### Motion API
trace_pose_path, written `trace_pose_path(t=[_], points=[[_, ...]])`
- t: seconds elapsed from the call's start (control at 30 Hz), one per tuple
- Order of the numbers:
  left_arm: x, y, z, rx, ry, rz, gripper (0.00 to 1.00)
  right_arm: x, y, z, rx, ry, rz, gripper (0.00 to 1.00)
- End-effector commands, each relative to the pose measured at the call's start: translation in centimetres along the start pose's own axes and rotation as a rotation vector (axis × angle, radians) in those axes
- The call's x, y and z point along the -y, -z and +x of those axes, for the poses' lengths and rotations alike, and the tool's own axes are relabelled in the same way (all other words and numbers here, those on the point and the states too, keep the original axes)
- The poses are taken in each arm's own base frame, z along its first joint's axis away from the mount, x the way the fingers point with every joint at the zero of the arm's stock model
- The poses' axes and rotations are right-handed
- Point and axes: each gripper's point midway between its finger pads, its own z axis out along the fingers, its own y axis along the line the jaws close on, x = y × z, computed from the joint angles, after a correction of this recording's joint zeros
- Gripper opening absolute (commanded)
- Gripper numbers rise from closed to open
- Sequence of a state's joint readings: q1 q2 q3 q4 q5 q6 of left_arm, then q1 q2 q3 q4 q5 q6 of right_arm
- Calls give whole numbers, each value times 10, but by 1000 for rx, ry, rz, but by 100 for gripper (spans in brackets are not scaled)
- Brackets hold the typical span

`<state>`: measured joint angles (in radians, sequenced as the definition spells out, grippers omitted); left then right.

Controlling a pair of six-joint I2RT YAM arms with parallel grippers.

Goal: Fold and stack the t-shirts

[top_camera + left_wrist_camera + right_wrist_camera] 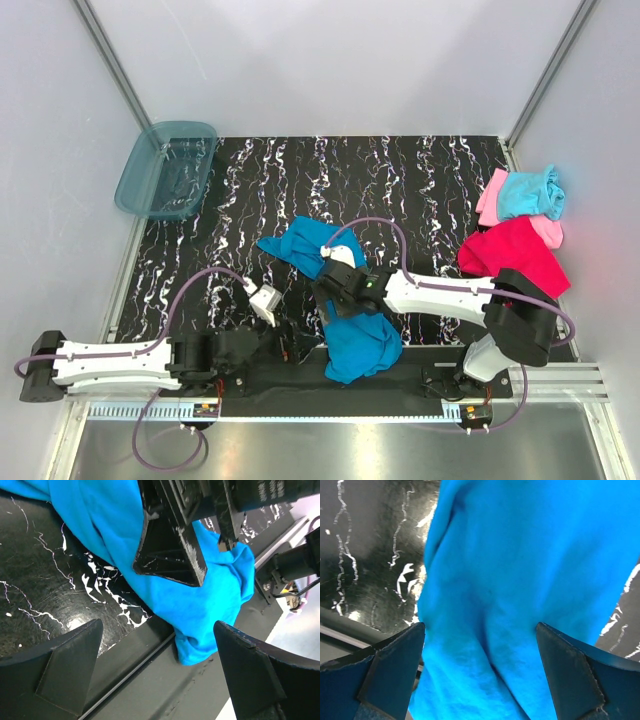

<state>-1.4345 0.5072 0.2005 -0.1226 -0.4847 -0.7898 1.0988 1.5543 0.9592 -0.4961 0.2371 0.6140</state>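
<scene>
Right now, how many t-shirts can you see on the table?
4. The blue t-shirt lies crumpled in the middle, toward the front; the magenta-red t-shirt is at the right side; behind it, the aqua t-shirt sits on the pink t-shirt. More could hide underneath.

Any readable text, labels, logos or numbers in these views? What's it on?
Nothing legible in any view.
White print on the right arm's dark housing, left wrist view: too blurred and cut off to read.
blue t-shirt, magenta-red t-shirt, pink t-shirt, aqua t-shirt, teal bin: no print visible.
White streaks on the black mat: pattern, not text.
</scene>
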Motion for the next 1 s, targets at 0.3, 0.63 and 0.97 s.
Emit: trace_pose_path(t=[0.3, 0.63, 0.97], points=[[-7, -1, -3, 32, -14, -23, 99, 8, -1, 1, 13, 3, 60, 0], [-7, -1, -3, 32, -13, -30, 99, 23, 52, -73, 337, -87, 119, 0], [-7, -2, -3, 24, -16, -38, 99, 52, 155, -211, 686, -157, 205, 0]])
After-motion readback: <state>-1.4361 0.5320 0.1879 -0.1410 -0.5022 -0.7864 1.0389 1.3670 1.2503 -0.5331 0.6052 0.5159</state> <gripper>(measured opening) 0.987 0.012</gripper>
